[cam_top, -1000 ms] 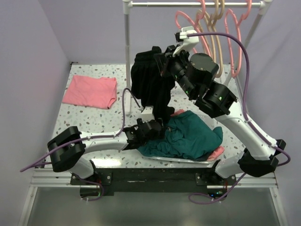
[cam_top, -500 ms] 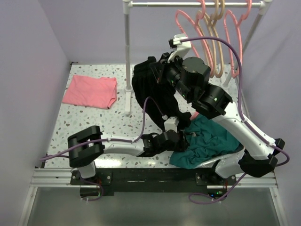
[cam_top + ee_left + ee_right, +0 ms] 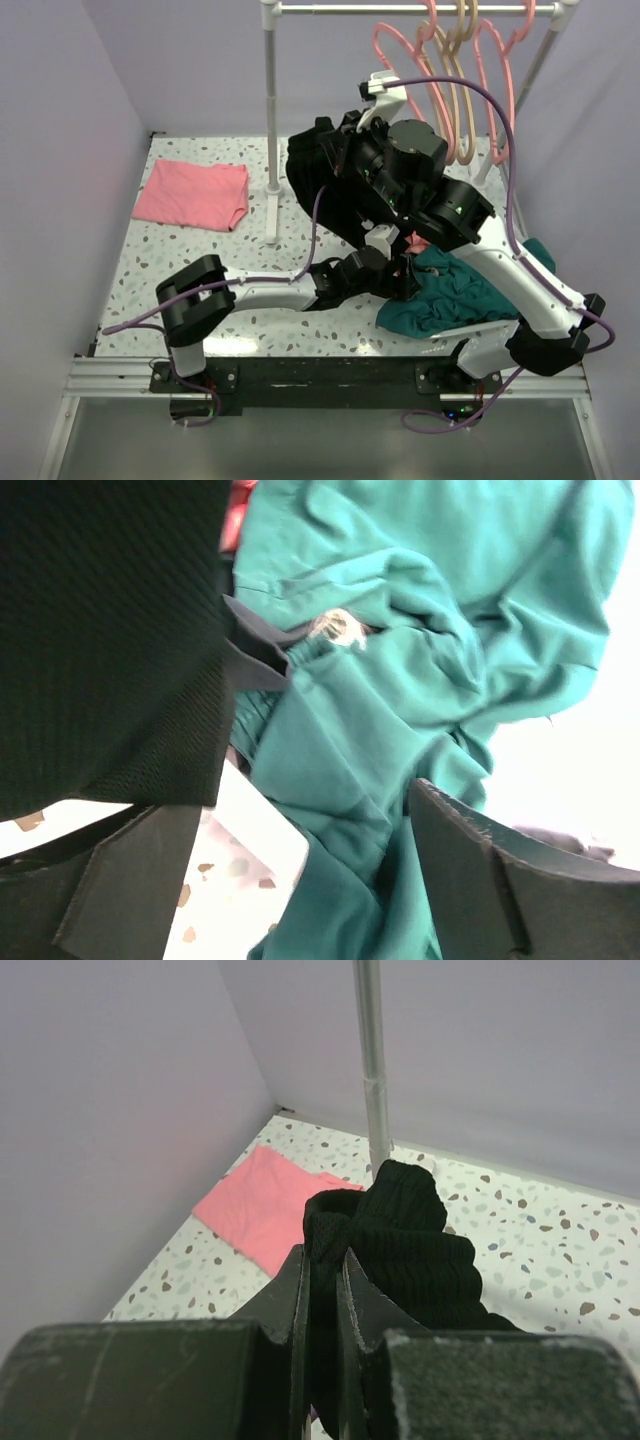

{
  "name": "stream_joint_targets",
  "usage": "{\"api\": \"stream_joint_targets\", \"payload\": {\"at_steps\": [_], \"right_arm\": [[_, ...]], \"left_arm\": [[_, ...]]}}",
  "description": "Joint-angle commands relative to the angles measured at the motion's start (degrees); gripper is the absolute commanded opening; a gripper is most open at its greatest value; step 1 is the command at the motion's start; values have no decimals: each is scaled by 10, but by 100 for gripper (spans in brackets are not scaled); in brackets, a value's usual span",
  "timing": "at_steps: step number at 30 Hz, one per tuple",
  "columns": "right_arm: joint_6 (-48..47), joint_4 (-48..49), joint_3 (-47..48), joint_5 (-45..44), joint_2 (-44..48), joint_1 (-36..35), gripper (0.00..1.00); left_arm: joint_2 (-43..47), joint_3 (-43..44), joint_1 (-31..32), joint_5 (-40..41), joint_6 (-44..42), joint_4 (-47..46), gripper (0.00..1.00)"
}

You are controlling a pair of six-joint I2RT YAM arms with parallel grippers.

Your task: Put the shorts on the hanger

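Where the right arm crosses the top view, its bulk hides the right tool's fingertips and part of the black shorts (image 3: 330, 185). Left: a folded pink cloth (image 3: 192, 194) lies on the tabletop (image 3: 180, 260). Centre: the left arm reaches low and rightward; the left tool (image 3: 300, 875) stands spread about a crumpled teal garment (image 3: 420, 650), contact unclear. The right arm is raised, bent back leftward; the right tool (image 3: 322, 1270), pressed together, pinches the shorts' edge aloft. Right: the hanger (image 3: 380, 45) hangs on the rail (image 3: 400, 8) among others, apart from the shorts.
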State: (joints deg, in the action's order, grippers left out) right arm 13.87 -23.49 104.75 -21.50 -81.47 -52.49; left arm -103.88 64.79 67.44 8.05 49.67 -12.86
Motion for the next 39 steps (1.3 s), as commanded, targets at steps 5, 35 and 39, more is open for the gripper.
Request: {"api": "stream_joint_targets", "payload": {"at_steps": [5,35,39], "right_arm": [[-35,25,91,-8,-2,-1,0],[92,228,-582,23,121,-215,8],[86,187,-619,3,149,-256,41]], "left_arm": [[162,-67,-13,-13,-75,-13,95],[568,-184,-160,156,-23,474,85],[529,-202,-245,55,-72,430,82]]}}
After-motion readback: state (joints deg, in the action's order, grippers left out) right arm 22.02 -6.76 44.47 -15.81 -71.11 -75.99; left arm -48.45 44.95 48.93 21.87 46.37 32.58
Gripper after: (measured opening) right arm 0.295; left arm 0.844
